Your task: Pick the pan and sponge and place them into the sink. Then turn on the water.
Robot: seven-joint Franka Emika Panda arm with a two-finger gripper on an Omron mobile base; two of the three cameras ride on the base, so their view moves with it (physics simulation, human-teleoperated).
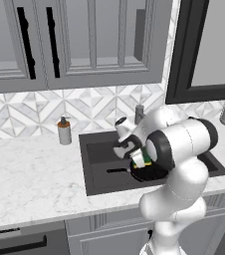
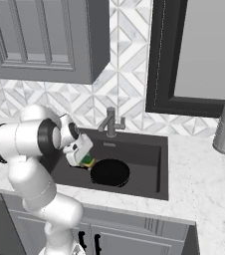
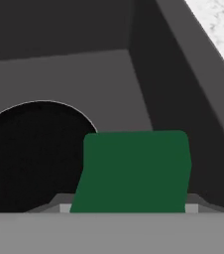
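**Sponge held over the sink**

We see the claw pinching the sponge above the sink. Just beyond lies the pan on the basin floor. Farther back, the faucet.

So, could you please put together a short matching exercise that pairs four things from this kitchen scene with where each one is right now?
Things:
1. pan
2. sponge
3. faucet
4. soap dispenser

Places:
A. on the counter left of the sink
B. held in the gripper over the basin
C. lying inside the basin
D. at the sink's back edge, by the wall

Pairs: 1-C, 2-B, 3-D, 4-A
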